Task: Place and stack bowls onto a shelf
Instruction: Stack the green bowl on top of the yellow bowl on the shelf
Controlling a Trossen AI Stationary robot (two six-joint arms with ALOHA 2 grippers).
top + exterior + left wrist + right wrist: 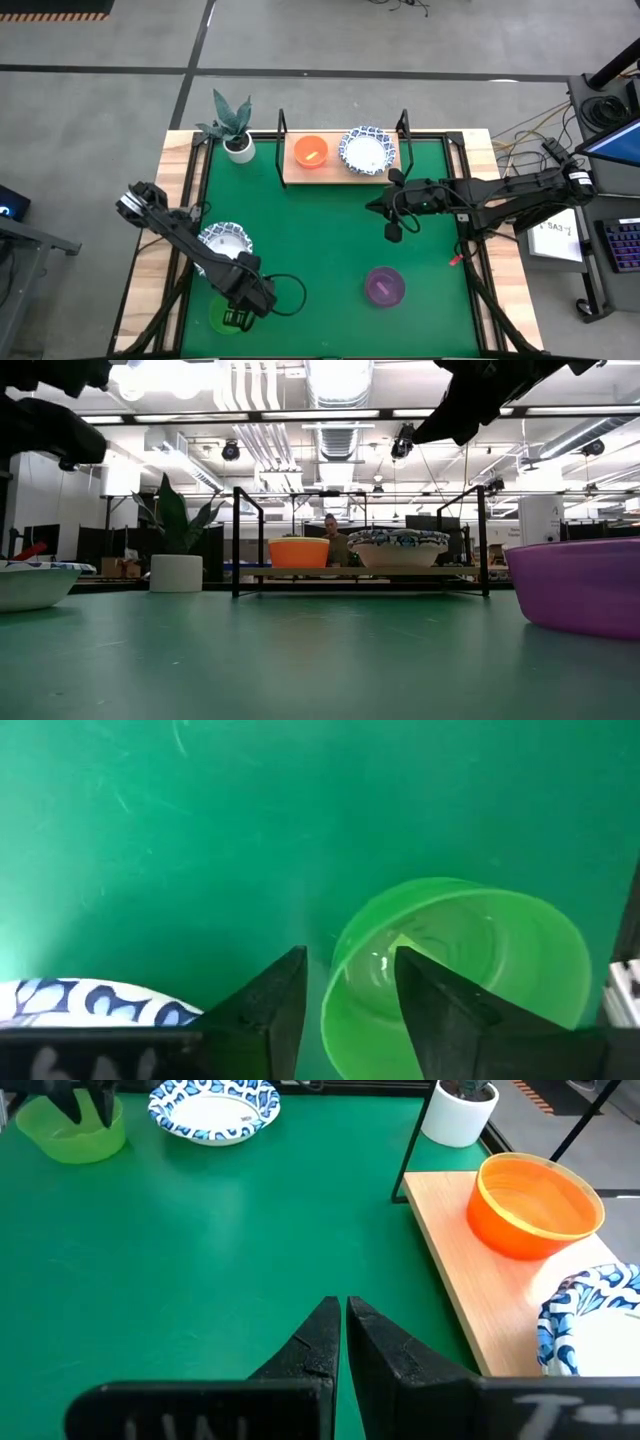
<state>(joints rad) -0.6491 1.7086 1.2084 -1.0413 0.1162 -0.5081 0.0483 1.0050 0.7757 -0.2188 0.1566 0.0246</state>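
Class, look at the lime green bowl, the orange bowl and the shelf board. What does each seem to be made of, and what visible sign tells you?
Lime green bowl: probably glossy, translucent plastic; light glints inside and its thin wall glows.
Orange bowl: likely smooth plastic, uniform colour with soft sheen.
Shelf: pale wood or wood-look board, matte with faint grain, held by thin black uprights, apparently metal.

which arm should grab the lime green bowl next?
Left. The left gripper already straddles the lime green bowl's rim, fingers open. The right gripper is shut, near the shelf.
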